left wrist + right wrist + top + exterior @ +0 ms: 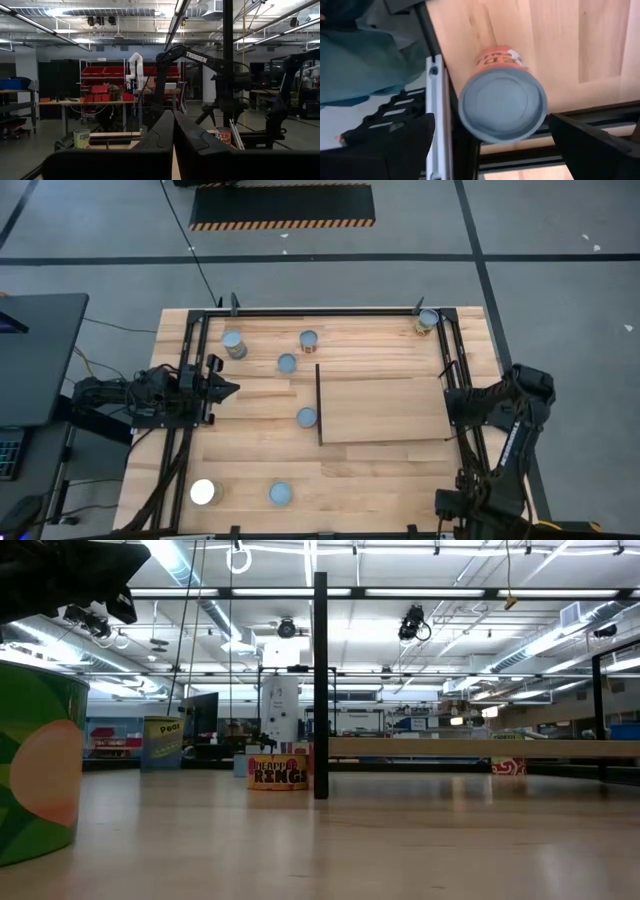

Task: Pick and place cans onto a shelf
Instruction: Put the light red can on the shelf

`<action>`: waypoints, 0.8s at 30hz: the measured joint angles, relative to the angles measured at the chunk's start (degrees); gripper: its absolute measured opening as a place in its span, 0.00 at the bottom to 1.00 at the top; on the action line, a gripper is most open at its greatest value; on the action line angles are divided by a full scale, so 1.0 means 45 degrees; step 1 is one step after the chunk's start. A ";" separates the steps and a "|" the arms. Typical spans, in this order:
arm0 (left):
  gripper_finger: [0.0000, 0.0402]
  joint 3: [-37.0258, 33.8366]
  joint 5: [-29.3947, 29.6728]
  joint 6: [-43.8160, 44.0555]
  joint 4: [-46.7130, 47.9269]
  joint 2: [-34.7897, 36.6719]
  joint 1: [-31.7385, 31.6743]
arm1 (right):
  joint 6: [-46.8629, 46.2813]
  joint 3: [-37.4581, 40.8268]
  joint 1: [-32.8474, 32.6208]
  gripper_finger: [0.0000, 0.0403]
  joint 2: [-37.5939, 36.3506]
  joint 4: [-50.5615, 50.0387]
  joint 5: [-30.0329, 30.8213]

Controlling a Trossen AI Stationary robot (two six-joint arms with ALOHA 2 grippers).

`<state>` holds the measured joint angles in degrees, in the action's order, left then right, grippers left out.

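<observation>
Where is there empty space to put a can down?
The shelf is bare all over, bordered by its dark upright strip. The tabletop in front of the shelf is bare too. It is crowded behind the strip's far end, where three cans cluster. One can stands just left of the strip.

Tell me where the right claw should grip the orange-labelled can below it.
Grip the orange-labelled can across its round side wall, coming straight down: it stands upright, flat lid facing up, and the right claw is open with a finger on each side. Mind the metal rail close beside it.
</observation>
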<state>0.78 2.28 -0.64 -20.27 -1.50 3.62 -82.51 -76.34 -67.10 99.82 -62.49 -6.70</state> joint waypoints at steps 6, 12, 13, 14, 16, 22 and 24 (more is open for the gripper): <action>0.03 0.0000 0.0000 0.0000 -0.0007 0.0000 -0.0002 | 0.0320 0.0000 0.0008 0.99 0.0389 -0.0339 0.0146; 0.03 0.0000 0.0000 0.0000 -0.0008 0.0000 -0.0002 | 0.0688 0.0000 0.0008 0.99 0.0730 -0.0347 0.0214; 0.03 0.0000 0.0000 0.0000 -0.0005 0.0000 0.0000 | 0.0783 0.0012 0.0008 0.99 0.0789 -0.0338 0.0228; 0.03 0.0000 0.0000 0.0000 -0.0010 -0.0003 -0.0002 | 0.0864 0.0054 0.0008 0.98 0.0839 -0.0288 0.0229; 0.03 0.0000 0.0000 0.0001 -0.0005 0.0000 -0.0001 | 0.1051 0.0137 0.0008 0.98 0.0939 -0.0258 0.0204; 0.03 0.0000 0.0000 0.0000 -0.0010 -0.0004 -0.0005 | 0.2347 0.0384 0.0037 0.92 0.0944 -0.0029 -0.0032; 0.03 0.0000 0.0000 0.0000 -0.0005 -0.0002 -0.0005 | 0.3176 0.0384 0.0042 0.88 0.0944 -0.0163 -0.0068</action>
<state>0.78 2.28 -0.64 -20.29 -1.51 3.60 -68.22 -74.61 -66.92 104.07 -63.22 -7.01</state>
